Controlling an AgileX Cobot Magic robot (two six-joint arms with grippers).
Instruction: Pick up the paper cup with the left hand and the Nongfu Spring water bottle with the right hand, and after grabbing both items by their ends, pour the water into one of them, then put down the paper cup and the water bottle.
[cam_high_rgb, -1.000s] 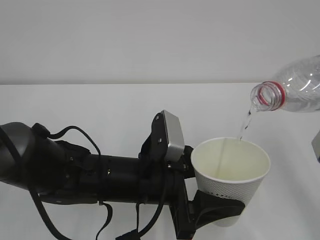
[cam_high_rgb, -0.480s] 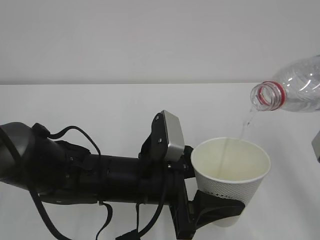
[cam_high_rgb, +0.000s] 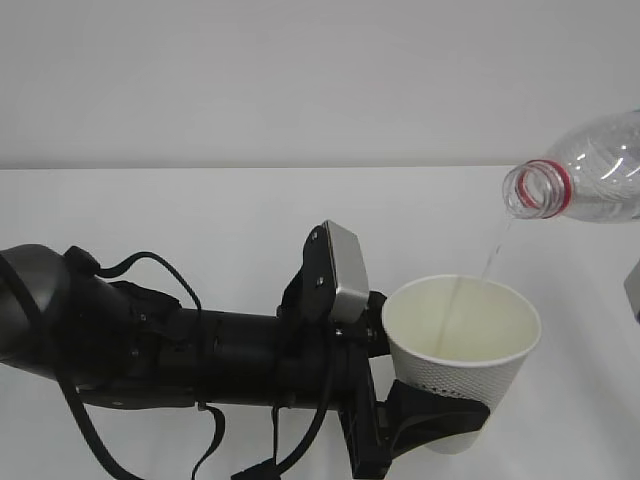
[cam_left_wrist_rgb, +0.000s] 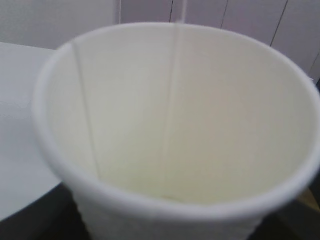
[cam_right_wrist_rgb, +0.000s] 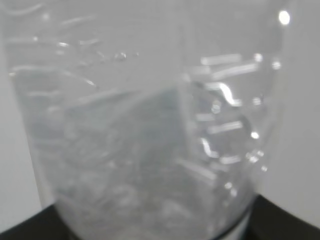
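Left claw clamped on paper cup; right claw clamped on tilted water bottle, thin water stream falling into cup

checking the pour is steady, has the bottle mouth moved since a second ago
Barely. Against the wall-table line, the bottle mouth has crept slightly right and a touch up, still tipped over the cup, with a thin stream of water falling in.

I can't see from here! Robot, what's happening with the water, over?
Left gripper clamped on paper cup, upright. Right gripper clamped on the tilted water bottle it carries. Thin water stream falling into cup. Nothing in the way.
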